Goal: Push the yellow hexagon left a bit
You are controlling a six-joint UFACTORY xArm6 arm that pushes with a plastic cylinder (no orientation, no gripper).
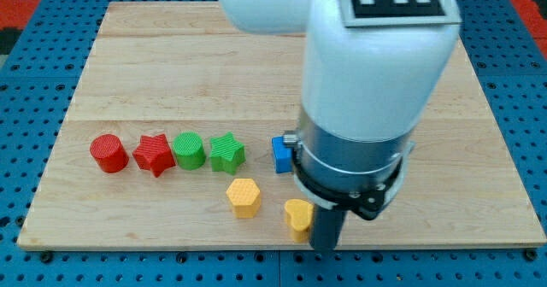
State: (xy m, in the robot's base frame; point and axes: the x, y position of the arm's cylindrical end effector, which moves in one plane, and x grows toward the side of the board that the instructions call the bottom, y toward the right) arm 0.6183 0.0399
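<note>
The yellow hexagon [244,196] lies on the wooden board [171,65] near the view's bottom, left of centre. A second yellow block [297,216], heart-like in shape, lies just to its right. My rod comes down from the big white arm at the view's right, and my tip [325,246] sits at the bottom edge of the board, right beside the heart-like yellow block and about a hand's width right of the hexagon. The arm hides the board behind it.
A row lies above the hexagon: red cylinder [108,153], red star [154,155], green cylinder [189,150], green star [226,152]. A blue block [281,154] is partly hidden by the arm. Blue pegboard [34,65] surrounds the board.
</note>
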